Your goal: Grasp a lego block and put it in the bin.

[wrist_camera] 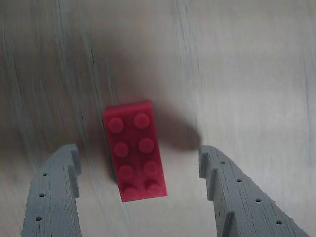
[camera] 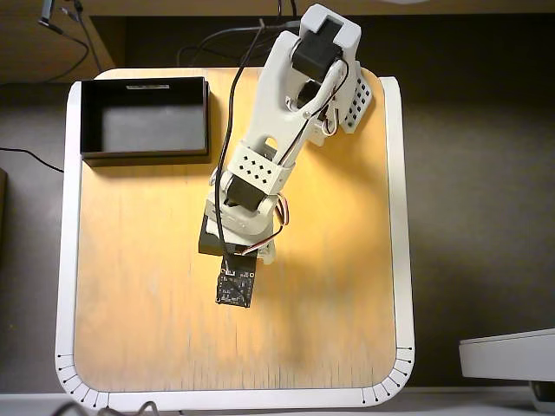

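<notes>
Lego block (wrist_camera: 134,150) lies between spread claw (wrist_camera: 138,158) fingers; bin (camera: 85,130) well apart, path unobstructed.

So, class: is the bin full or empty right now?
Empty. The overhead view shows the bin with only bare dark floor inside; the lego block lies on the table between the open jaws.

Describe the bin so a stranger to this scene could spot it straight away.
In the overhead view, start at the wooden table with its white rim and look to its top-left corner. The bin sits there, left of the white arm. It is the only black, open rectangular tray, with thin upright walls and a dark floor.
</notes>
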You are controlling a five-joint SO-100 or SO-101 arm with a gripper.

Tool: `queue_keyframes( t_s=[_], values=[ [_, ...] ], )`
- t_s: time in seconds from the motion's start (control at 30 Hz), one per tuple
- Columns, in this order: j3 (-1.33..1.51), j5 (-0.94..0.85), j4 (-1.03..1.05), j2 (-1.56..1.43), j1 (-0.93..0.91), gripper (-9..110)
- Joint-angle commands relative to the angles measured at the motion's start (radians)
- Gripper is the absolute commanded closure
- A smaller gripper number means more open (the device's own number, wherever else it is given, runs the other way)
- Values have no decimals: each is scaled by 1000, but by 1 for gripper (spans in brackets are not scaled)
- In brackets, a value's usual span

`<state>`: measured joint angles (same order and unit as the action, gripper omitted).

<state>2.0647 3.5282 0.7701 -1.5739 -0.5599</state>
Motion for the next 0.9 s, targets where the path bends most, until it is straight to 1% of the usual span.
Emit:
queue_keyframes(
  t_s=[0.0,0.23,0.57,0.73,0.8,0.87],
  values=[
    [-118,8,-23,-2,-14,77],
    [-118,18,-23,20,-12,78],
    [-117,20,-23,40,-20,98],
    [-115,21,-23,43,-26,98],
    [-114,21,-23,43,-29,101],
    [-114,23,-21,41,-32,101]
  ],
)
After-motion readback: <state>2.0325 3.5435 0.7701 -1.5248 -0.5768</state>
